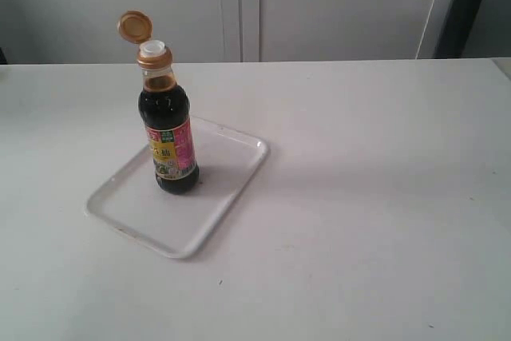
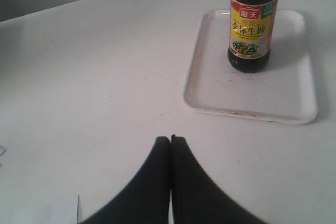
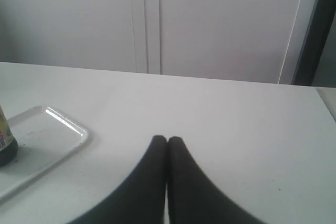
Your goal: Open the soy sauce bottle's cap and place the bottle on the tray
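Note:
The soy sauce bottle (image 1: 168, 137) stands upright on the white tray (image 1: 214, 205) left of the table's middle. Its golden-orange cap (image 1: 133, 27) is flipped back on its hinge, and the white spout (image 1: 154, 47) shows. The left wrist view has the bottle (image 2: 251, 30) on the tray (image 2: 294, 98) well ahead of my left gripper (image 2: 170, 139), which is shut and empty over bare table. My right gripper (image 3: 167, 139) is also shut on nothing; its view catches only the bottle's base (image 3: 6, 145) and a tray corner (image 3: 63, 129) off to one side. Neither arm appears in the exterior view.
A white table (image 1: 359, 197) carries everything. Pale cabinet doors (image 1: 239, 5) stand behind it, with a dark vertical strip (image 1: 471, 5) at the back right. The table's far right corner (image 1: 499, 65) is in sight.

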